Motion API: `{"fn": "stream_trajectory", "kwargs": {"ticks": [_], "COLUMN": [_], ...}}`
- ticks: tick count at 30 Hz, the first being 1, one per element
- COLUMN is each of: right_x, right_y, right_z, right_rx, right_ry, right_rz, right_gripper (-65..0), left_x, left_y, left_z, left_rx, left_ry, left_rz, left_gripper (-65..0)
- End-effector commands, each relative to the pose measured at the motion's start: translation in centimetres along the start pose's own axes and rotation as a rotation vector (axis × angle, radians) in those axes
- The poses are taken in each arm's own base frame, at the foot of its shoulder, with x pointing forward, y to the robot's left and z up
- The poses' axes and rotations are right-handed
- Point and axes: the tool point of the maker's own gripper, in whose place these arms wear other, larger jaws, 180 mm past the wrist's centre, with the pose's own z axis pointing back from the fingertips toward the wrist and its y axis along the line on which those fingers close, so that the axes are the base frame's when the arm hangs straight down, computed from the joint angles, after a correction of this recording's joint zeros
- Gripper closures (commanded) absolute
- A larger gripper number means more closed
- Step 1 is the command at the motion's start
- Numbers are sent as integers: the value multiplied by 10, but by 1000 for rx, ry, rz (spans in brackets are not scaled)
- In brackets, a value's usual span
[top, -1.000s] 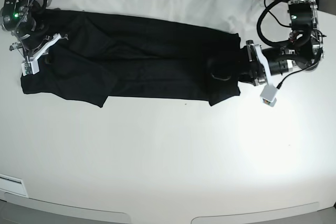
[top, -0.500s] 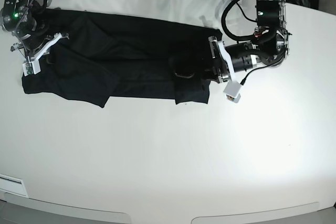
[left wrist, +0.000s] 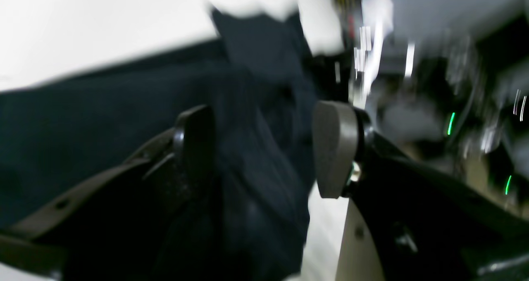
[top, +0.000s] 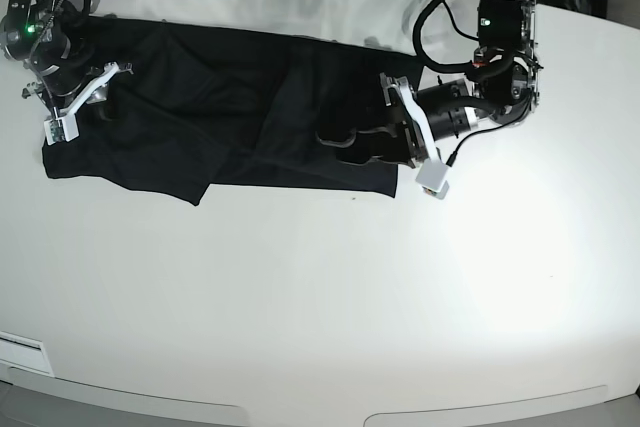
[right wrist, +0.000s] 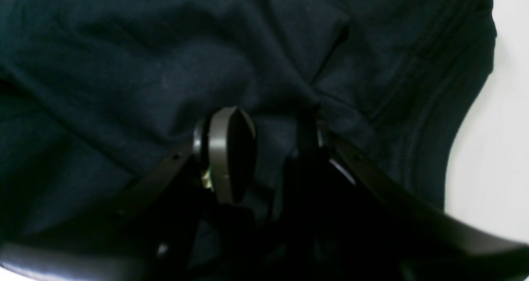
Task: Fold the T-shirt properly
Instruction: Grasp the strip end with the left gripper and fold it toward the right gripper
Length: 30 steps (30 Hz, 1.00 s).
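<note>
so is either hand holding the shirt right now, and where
Neither: the left hand stands open around a fold of the T-shirt; the right hand is open over it.

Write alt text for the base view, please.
A black T-shirt lies in a long band across the white table, one end folded inward. The left gripper sits over that folded end; the right gripper hovers over the opposite end.

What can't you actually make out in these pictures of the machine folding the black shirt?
- Left wrist view: motion blur smears the T-shirt and the background, so whether cloth touches the left hand is unclear.
- Right wrist view: the right hand is dark against dark cloth; its far finger barely shows.
- Base view: the left arm covers the shirt's folded end, and no grey neckline mark is visible.
- The table runs past the picture edges.
</note>
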Motion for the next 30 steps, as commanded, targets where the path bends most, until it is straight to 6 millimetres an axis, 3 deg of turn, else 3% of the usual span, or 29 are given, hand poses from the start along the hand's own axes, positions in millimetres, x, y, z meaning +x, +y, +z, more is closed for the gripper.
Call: {"fn": "stream_trajectory", "kwargs": {"ticks": [1, 3, 5, 14, 19, 24, 27, 30], "right_x": [-1, 2, 3, 25, 39, 75, 103, 106], "right_y": [-2, -3, -4, 9, 13, 13, 2, -37], "right_z": [2, 2, 2, 8, 15, 27, 37, 44], "right_rx": [-5, -8, -9, 41, 37, 7, -58, -230], "right_ry": [19, 15, 12, -64, -101, -196, -259, -217], "right_rz": [21, 22, 22, 12, 47, 80, 98, 66], "right_gripper": [-262, -262, -262, -262, -262, -285, -353, -367], "left_x": [13, 16, 19, -9, -29, -46, -56, -60], "left_y": [-7, -2, 4, 10, 26, 47, 56, 63], "left_z": [1, 4, 9, -8, -18, -17, -15, -7], "left_rx": [-25, -3, 25, 83, 174, 221, 242, 264], "left_ry": [-36, -41, -52, 67, 159, 203, 228, 249], "left_rz": [-31, -60, -65, -129, -225, -195, -175, -170], "left_gripper": [-376, -239, -7, 0, 0, 0, 0, 0]}}
